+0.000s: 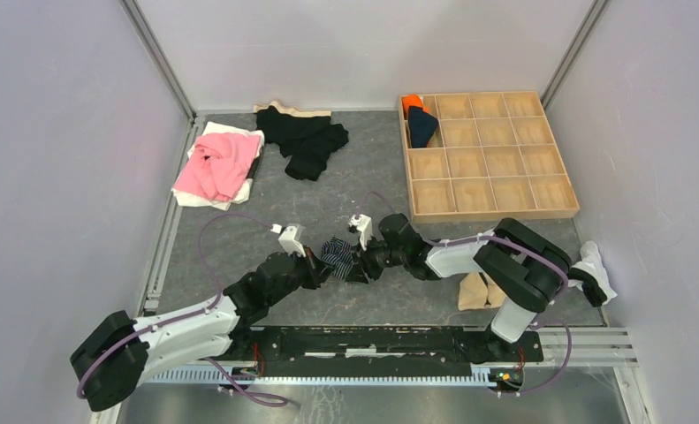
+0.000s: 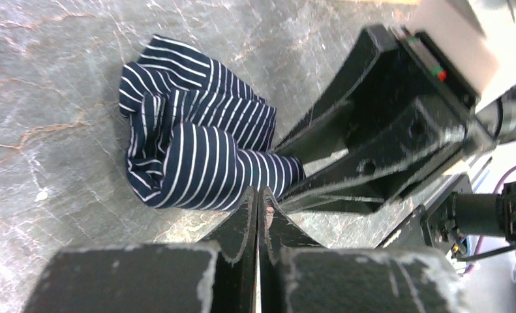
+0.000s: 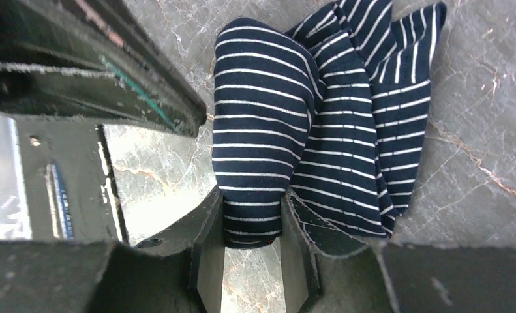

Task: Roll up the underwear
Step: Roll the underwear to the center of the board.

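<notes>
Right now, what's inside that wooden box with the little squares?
An orange bundle sits in the wooden tray's far-left corner, a dark blue bundle beside it. Other squares show bare wood; the bundles hide what's beneath.

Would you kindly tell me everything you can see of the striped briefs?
The striped briefs are soft navy cloth with thin pale stripes, partly rolled into a fat tube, the rest bunched beside it. They lie on the grey table. The right gripper pinches the roll's end; the shut left gripper points at it, contact unclear.
</notes>
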You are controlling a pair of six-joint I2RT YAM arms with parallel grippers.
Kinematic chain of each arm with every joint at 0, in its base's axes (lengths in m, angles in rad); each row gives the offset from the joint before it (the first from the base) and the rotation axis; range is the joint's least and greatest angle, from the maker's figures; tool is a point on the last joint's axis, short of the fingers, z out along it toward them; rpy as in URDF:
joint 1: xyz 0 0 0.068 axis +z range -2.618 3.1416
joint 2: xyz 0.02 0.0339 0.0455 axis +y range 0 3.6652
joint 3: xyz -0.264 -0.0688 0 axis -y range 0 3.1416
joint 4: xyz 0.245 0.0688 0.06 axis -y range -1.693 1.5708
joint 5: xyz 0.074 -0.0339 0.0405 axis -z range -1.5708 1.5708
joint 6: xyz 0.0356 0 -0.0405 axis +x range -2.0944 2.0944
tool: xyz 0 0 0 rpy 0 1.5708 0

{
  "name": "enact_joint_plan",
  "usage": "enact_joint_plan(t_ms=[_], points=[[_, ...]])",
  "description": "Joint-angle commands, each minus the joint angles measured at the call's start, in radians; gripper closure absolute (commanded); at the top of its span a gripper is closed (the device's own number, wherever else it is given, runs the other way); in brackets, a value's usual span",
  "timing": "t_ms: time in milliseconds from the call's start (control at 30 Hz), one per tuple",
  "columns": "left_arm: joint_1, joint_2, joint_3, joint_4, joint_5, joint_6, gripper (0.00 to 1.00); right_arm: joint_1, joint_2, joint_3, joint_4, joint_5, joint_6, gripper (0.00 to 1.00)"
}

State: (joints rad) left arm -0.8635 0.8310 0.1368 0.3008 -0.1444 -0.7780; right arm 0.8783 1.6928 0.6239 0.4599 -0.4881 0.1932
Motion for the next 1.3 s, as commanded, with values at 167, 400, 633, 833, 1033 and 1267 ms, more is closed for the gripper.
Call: enact_joint_plan(t_ms=[167,400,633,833,1033,1267], points=[[0.003,0.102,0.001,0.149,0.093,0.072,0.98,-0.063,0.101,0.043,-0.068,-0.24,0.193,1.0],[0.003,0.118,0.002,0.162,0.057,0.072,0.98,-0.099,0.133,0.056,-0.102,-0.289,0.225,1.0],[0.003,0.158,0.004,0.182,0.057,0.068,0.98,-0.112,0.164,0.053,-0.126,-0.344,0.245,0.99],[0.003,0.189,-0.03,0.214,0.056,0.066,0.98,-0.119,0.177,0.061,-0.151,-0.332,0.227,0.94],[0.003,0.264,-0.06,0.223,-0.022,0.077,0.98,-0.12,0.13,0.082,-0.208,-0.253,0.179,0.71],[0.003,0.332,-0.109,0.263,-0.089,0.01,0.98,-0.12,0.036,0.094,-0.269,-0.158,0.126,0.4]])
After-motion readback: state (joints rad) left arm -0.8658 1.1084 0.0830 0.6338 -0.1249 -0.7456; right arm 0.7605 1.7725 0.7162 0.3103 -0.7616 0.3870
